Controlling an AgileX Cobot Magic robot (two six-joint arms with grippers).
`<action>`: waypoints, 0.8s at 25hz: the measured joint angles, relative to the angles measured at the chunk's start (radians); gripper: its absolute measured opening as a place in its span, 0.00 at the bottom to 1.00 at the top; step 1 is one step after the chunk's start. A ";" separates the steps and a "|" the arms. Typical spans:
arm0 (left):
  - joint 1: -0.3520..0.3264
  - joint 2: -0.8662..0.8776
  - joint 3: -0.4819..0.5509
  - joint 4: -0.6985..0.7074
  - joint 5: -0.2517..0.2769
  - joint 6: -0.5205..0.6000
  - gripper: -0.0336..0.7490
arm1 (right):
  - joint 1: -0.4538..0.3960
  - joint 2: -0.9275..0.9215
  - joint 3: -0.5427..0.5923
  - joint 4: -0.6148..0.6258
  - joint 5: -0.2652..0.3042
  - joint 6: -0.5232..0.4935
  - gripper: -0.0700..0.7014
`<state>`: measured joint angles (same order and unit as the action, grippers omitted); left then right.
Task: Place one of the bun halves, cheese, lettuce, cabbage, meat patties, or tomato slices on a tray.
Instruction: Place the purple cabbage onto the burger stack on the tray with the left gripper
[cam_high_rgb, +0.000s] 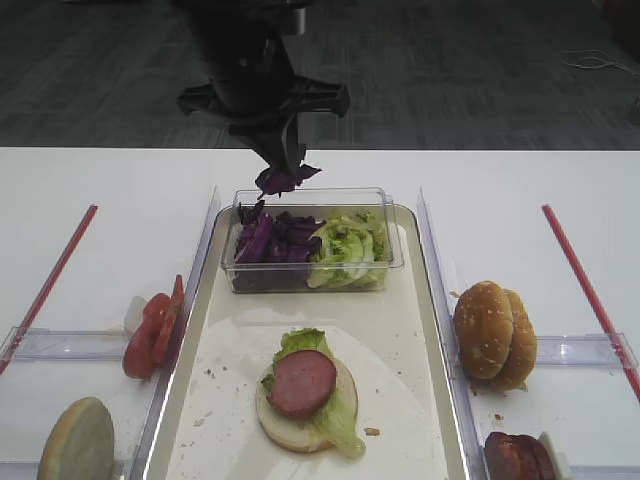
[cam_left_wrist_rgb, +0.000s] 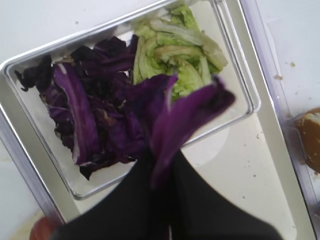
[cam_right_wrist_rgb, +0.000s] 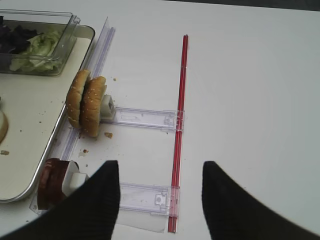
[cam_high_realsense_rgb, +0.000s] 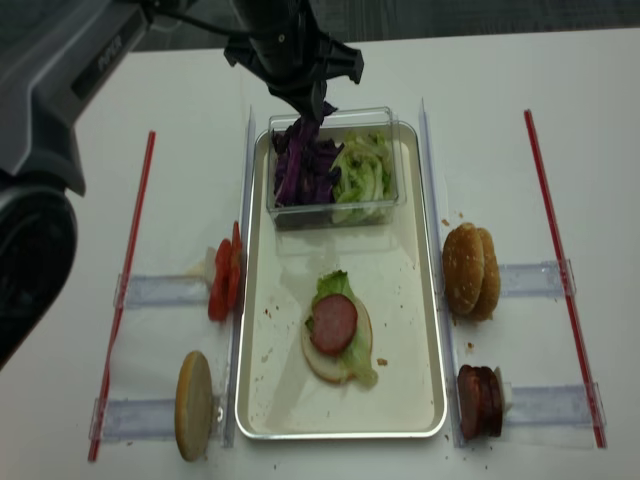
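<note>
White tabletop: left gripper (cam_high_rgb: 285, 165) clamps one purple cabbage strip (cam_high_rgb: 283, 179); below it, one clear box (cam_high_rgb: 310, 284); right gripper (cam_right_wrist_rgb: 160, 192) spread

One tray (cam_high_rgb: 190, 330), one clear box (cam_high_rgb: 395, 250), four bun halves (cam_high_rgb: 495, 335), two red strips (cam_high_rgb: 585, 280), one tomato stack (cam_high_rgb: 150, 330)

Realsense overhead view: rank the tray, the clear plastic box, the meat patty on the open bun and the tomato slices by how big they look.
1. the tray, by far the largest.
2. the clear plastic box.
3 and 4. the meat patty and the tomato slices: unsure. The slices stand on edge and the patty lies flat, so they look about alike.
</note>
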<state>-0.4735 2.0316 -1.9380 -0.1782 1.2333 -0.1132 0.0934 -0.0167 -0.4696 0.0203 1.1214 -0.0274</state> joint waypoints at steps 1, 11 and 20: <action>-0.002 -0.020 0.020 -0.004 0.002 -0.002 0.11 | 0.000 0.000 0.000 0.000 0.000 0.000 0.59; -0.090 -0.223 0.190 -0.011 0.005 -0.022 0.11 | 0.000 0.000 0.000 0.000 0.000 0.000 0.59; -0.233 -0.327 0.321 -0.011 0.009 -0.076 0.11 | 0.000 0.000 0.000 0.000 0.000 0.000 0.59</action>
<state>-0.7067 1.7045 -1.6166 -0.1896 1.2422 -0.1889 0.0934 -0.0167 -0.4696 0.0203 1.1214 -0.0274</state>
